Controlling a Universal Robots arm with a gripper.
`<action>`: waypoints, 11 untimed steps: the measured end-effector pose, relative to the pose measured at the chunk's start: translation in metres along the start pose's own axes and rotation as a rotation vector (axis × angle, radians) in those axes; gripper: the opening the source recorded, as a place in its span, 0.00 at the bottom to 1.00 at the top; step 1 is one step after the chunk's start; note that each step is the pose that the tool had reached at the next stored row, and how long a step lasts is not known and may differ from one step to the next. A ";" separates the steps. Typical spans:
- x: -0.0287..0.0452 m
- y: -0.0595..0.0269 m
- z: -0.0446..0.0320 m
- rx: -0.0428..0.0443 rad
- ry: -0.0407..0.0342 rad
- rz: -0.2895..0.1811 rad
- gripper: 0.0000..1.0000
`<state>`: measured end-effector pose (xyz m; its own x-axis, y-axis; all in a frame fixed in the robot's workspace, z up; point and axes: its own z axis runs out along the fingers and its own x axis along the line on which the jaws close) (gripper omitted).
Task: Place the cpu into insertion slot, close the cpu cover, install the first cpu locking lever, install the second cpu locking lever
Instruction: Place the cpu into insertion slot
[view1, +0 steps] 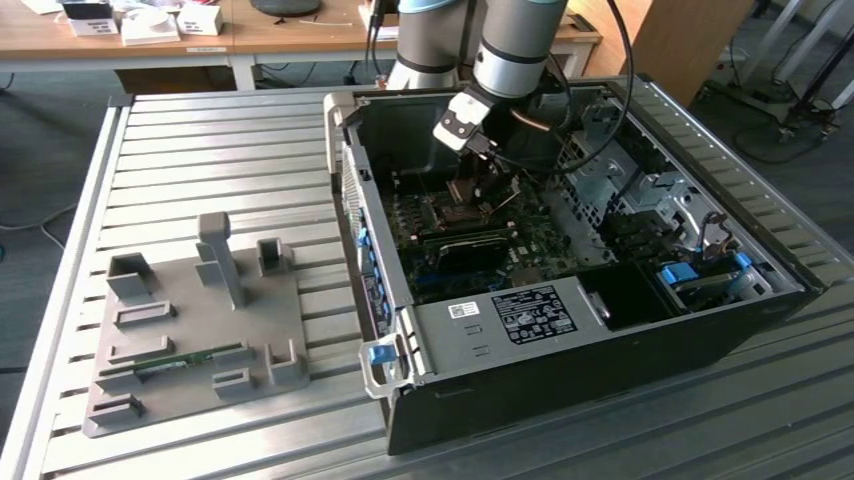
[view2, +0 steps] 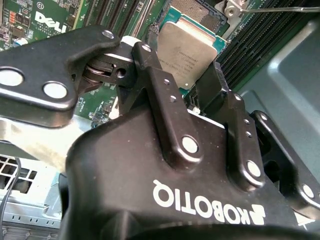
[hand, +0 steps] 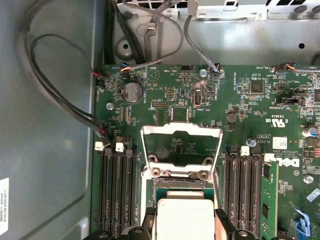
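Silvery-grey on the cpu; black on the fingers; green with pale print on the motherboard; bright silver on the cpu cover; grey ribbed stripes across the surface.

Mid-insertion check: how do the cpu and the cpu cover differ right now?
The cpu is a solid silvery square; the cpu cover is a thin frame with the board showing through its window. The cpu is gripped between the fingers of the gripper; the cpu cover is swung open, free of the gripper. Both are square and metallic.
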<state>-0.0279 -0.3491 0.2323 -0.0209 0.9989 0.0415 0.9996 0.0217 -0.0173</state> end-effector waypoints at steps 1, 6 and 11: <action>0.0000 0.0000 0.0000 0.0000 0.0001 0.000 0.54; -0.0001 0.0000 0.0018 0.0000 0.0000 0.000 0.54; -0.0002 0.0001 0.0057 0.0000 -0.0001 0.000 0.54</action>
<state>-0.0278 -0.3490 0.2266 -0.0210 0.9989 0.0414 0.9996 0.0217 -0.0172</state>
